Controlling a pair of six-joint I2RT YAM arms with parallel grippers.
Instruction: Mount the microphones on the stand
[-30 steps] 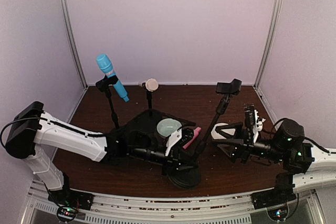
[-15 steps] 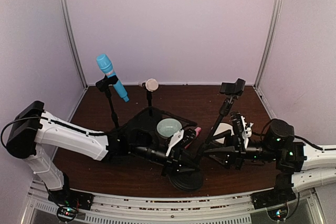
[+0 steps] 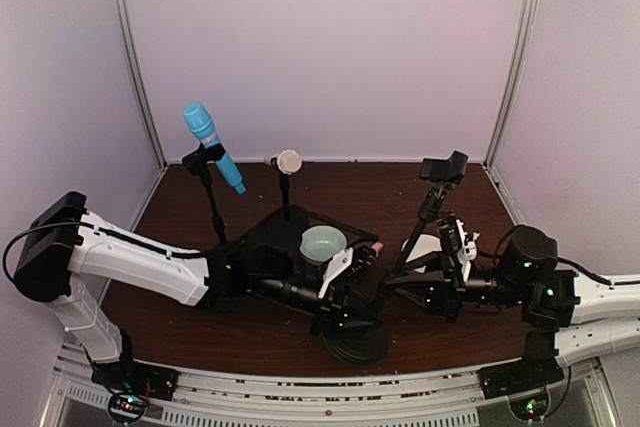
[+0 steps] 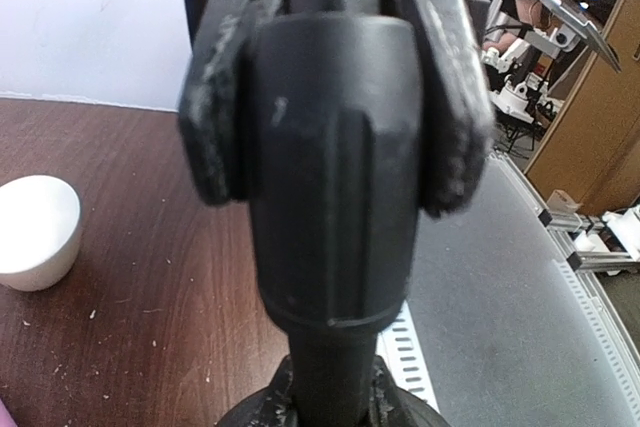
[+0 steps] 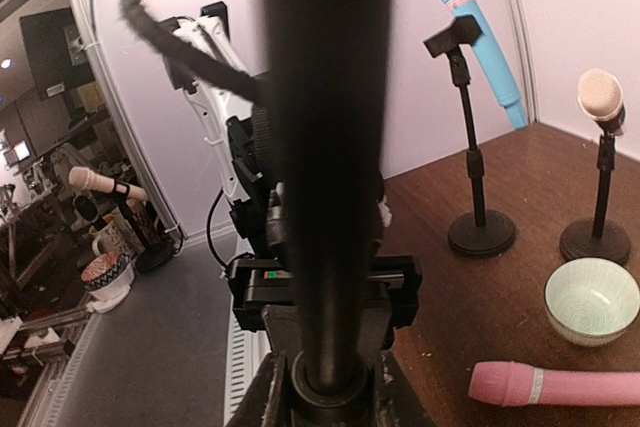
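The stand point(image 4: 330, 247) is clamped at its collar by the left gripper point(image 4: 333, 137) and on its pole by the right gripper point(image 5: 330, 387). The pink microphone point(image 5: 560, 384) is laid flat on the table point(image 5: 500, 297) nearby.

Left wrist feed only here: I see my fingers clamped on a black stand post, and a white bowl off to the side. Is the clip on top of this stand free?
Observer: Yes. In the top view the clip at the top of that stand holds nothing.
Operator: Then where is the pink microphone?
Observer: The right wrist view shows the pink microphone lying flat on the table, close by a pale green bowl.
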